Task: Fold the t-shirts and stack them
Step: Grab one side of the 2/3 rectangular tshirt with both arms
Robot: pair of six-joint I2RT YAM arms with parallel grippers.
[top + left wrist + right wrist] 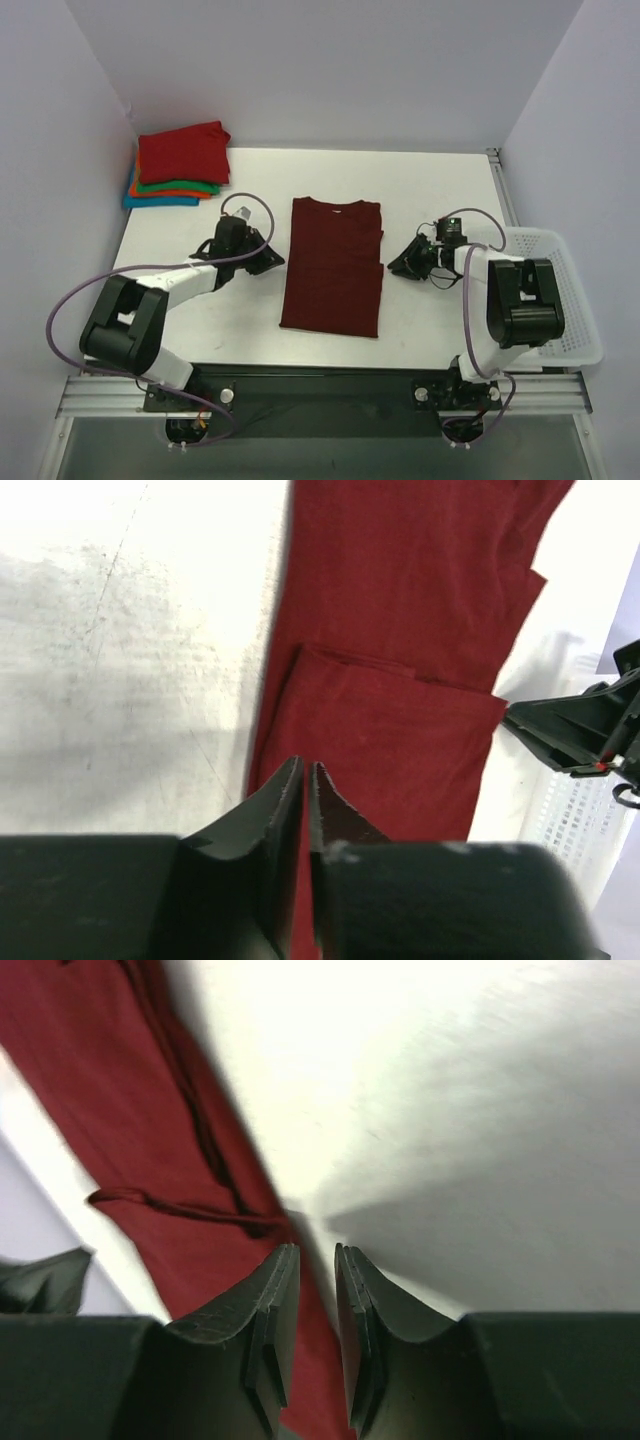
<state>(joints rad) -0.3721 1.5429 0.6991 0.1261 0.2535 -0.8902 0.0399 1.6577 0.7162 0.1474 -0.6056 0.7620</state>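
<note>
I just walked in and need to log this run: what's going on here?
A maroon t-shirt lies mid-table, already folded into a long strip. The robot's left gripper, shut, and right gripper, slightly open, sit at its opposite long edges. Folded shirts are stacked at the far left corner.

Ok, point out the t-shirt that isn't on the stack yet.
The dark maroon t-shirt, lying alone in the middle of the table; the others sit in the stack at its far left corner.

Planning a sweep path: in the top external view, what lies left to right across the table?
Stack of folded red, orange, green and blue t-shirts → left pincer → dark maroon cloth t-shirt → right pincer → white mesh plastic basket.
</note>
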